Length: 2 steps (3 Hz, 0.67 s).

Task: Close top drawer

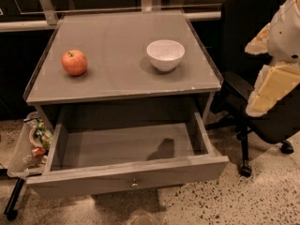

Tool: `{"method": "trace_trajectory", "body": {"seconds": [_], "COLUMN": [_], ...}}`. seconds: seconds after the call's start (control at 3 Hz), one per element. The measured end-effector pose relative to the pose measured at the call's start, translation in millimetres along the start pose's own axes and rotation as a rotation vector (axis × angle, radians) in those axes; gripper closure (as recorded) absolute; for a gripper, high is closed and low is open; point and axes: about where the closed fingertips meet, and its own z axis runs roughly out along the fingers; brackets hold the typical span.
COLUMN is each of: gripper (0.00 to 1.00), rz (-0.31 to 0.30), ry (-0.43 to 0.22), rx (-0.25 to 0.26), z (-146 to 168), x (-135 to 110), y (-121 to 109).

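Observation:
The top drawer [126, 177] is pulled out wide from under the grey table top [122, 78]. It is a shallow grey wooden box and nothing shows inside it. A small round metal knob [134, 183] sits at the centre of its front panel. My gripper [267, 64], white with cream parts, hangs at the right edge of the view. It is above and to the right of the drawer's right front corner, apart from it and from the knob.
A red apple [74, 62] and a white bowl [165, 55] stand on the table top. A black office chair [253, 93] stands right of the table, behind my arm. A clear bin with rubbish [29, 144] hangs at the drawer's left. The floor is speckled.

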Motion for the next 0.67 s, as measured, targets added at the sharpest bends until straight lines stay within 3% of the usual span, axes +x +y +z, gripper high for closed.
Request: {"method": "trace_trajectory", "body": {"seconds": [0.67], "gripper": [0.65], "rz": [0.000], "ry": [0.000], "rx": [0.000], "z": [0.0], "x": [0.0], "y": [0.0]}}
